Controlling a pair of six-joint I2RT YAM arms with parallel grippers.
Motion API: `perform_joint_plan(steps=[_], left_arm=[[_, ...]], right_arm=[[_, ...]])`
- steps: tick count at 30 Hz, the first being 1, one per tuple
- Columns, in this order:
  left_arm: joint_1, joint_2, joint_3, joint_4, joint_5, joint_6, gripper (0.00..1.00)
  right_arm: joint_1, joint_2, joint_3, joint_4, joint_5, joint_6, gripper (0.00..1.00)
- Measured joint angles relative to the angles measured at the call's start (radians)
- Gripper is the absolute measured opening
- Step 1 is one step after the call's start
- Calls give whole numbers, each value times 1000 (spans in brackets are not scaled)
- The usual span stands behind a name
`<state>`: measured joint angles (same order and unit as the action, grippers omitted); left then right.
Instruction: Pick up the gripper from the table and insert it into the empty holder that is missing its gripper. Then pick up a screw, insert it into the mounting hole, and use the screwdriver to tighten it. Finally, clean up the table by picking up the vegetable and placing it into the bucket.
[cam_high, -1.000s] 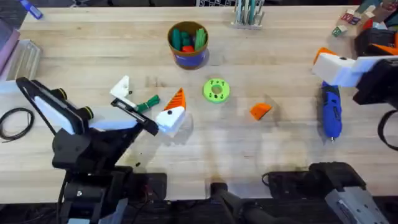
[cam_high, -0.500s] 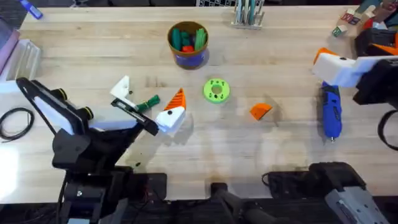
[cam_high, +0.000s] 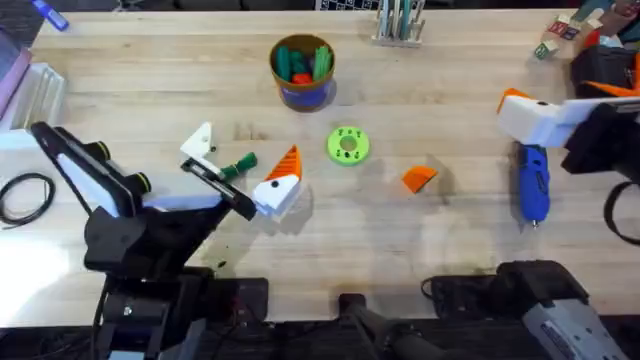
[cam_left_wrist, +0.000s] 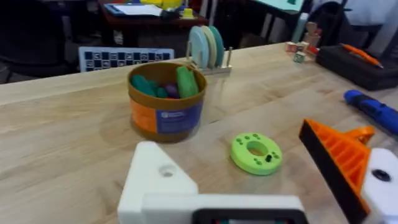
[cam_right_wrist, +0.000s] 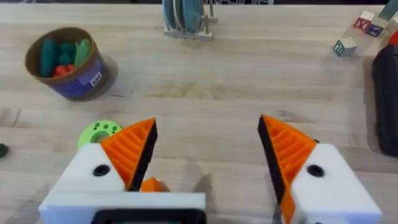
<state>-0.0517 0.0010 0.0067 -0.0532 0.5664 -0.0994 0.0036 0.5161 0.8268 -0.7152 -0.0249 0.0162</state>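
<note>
Overhead worktop (cam_high: 450, 70): loose orange gripper (cam_high: 419, 178) lies mid-right.
Right pincer (cam_right_wrist: 208, 152): open, empty; the gripper lies left of it, nearer than to the left arm.
Left pincer (cam_high: 243, 165): open, its plain holder (cam_high: 198, 138) awaiting the wedge.

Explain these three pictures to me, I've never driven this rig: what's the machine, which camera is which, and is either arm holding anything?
Two robot arms at a wooden table. One camera looks down from above; the others ride on each wrist. The left gripper has one plain white holder lacking its orange tip. The right gripper, open, has both tips and hangs above the blue screwdriver. Neither holds anything. On the table: the loose orange gripper, a green disc, the dark green vegetable and the bucket.
</note>
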Motion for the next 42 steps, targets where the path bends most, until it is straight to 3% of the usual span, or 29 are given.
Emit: perform_joint_plan(steps=[8, 14, 20, 30, 33, 39, 42], left_arm=[[0, 0, 0, -8, 222, -1, 987], [0, 0, 0, -17, 327, -4, 987], [0, 0, 0, -19, 356, -7, 985], [0, 0, 0, -20, 359, -7, 987], [0, 0, 0, -20, 359, -7, 987], [0, 0, 0, -20, 362, -7, 987], [0, 0, 0, -20, 362, -7, 986]], right_arm=[[49, 229, 70, -73, -63, -70, 991], [202, 426, 160, -260, -82, -151, 991], [287, 591, 160, -336, -89, -182, 991], [321, 755, 160, -338, -89, -181, 990], [321, 791, 160, -333, -89, -180, 882], [321, 846, 160, -332, -89, -177, 773], [321, 857, 160, -331, -89, -177, 645]])
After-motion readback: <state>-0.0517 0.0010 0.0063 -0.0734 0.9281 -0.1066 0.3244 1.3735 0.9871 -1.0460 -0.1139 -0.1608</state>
